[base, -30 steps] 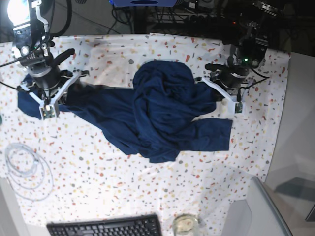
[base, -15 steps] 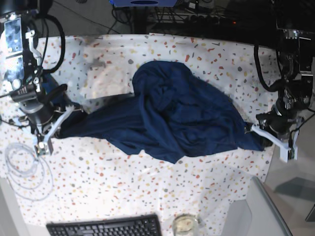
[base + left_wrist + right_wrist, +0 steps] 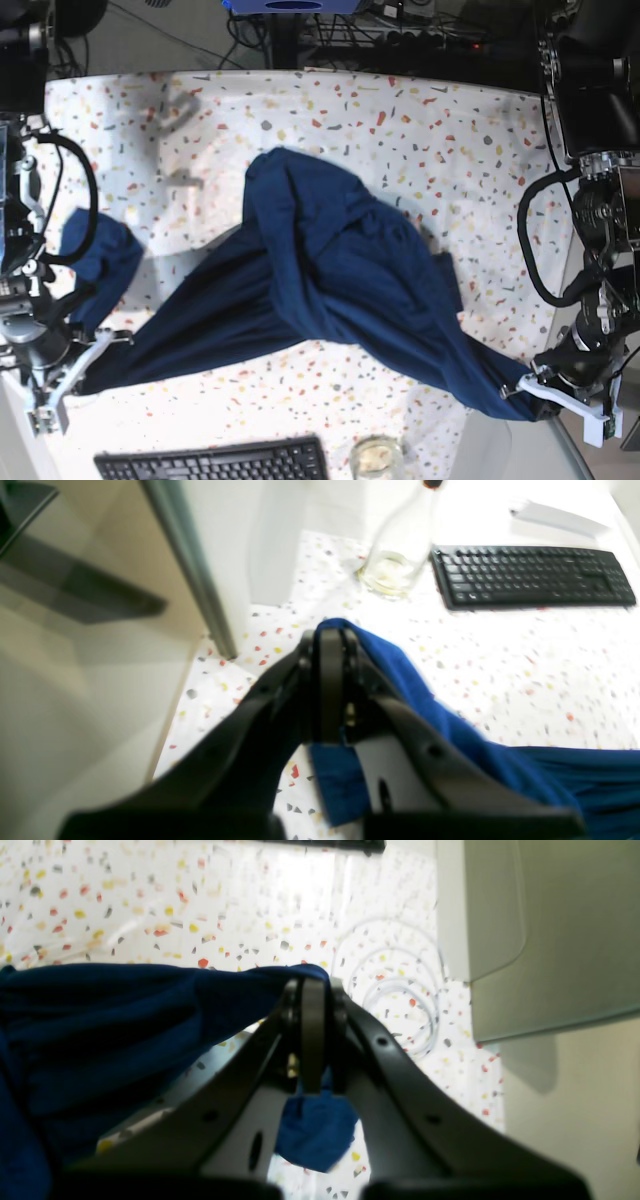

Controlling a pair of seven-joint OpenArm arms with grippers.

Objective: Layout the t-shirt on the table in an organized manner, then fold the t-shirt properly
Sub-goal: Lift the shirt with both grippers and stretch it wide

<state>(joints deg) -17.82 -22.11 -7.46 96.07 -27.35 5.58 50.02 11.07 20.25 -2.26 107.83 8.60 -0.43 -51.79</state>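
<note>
Both grippers, left (image 3: 330, 690) and right (image 3: 312, 1040), are clamping opposite edges of the navy t-shirt (image 3: 330, 280), stretching it twisted across the terrazzo table (image 3: 420, 120), risking dragging fabric onto the glass bottle (image 3: 400, 545).

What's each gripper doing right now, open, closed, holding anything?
Left gripper: closed on an edge of the t-shirt.
Right gripper: closed on the t-shirt's opposite edge.
</note>
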